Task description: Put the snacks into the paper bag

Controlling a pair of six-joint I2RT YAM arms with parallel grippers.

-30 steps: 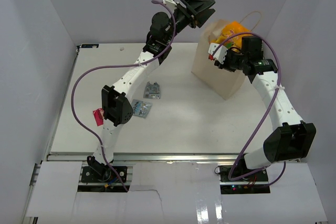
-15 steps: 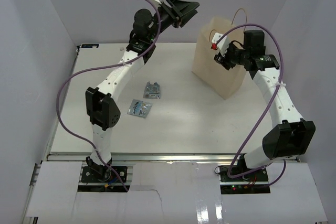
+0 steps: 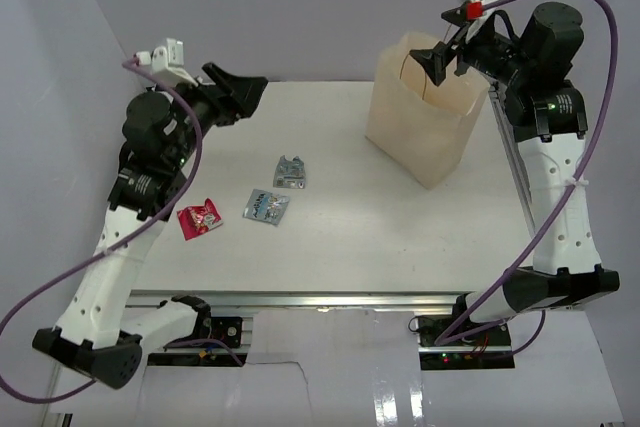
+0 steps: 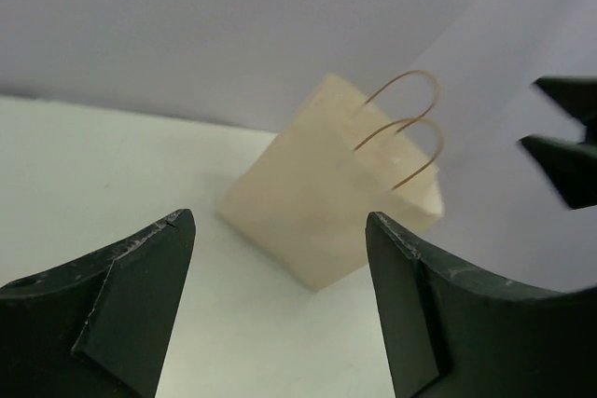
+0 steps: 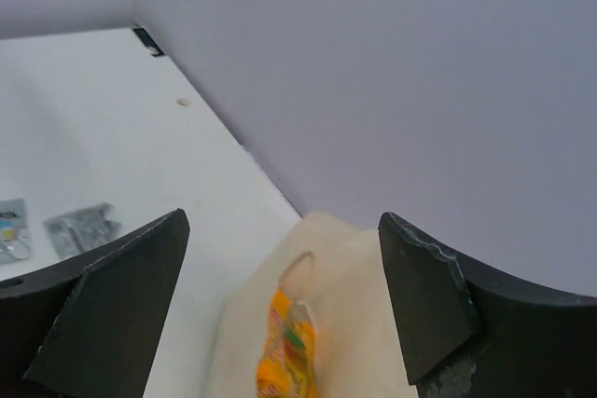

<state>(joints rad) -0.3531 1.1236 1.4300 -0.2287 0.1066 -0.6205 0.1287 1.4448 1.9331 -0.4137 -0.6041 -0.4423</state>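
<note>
Bag (image 3: 425, 112) stands upright in the upper right of the top view, mouth open. The right wrist view shows an orange packet (image 5: 289, 349) already down inside it, so at least one snack is done. Two silver-blue packets (image 3: 291, 172) lie side by side a bit left of centre on the table (image 3: 380, 237), and the red-pink packet (image 3: 199, 218) sits further left and lower. All three are well apart from the bag, so there's plenty left to do. I can't spot any others; they might be deeper in the bag, but the view into it is too narrow to say.

Right gripper (image 3: 437, 62) hangs over the bag's mouth at the top right with jaws spread wide and nothing between them. Left gripper (image 3: 245, 95) is up at the upper left, well above the table, also gaping wide and empty, pointing across toward the bag.

Nothing lies on the table between the loose packets and the bag. The only snags I can see are the bag's loop handles (image 4: 403, 123) sticking up at the rim, and the left arm's forearm hanging close over the red-pink packet
</note>
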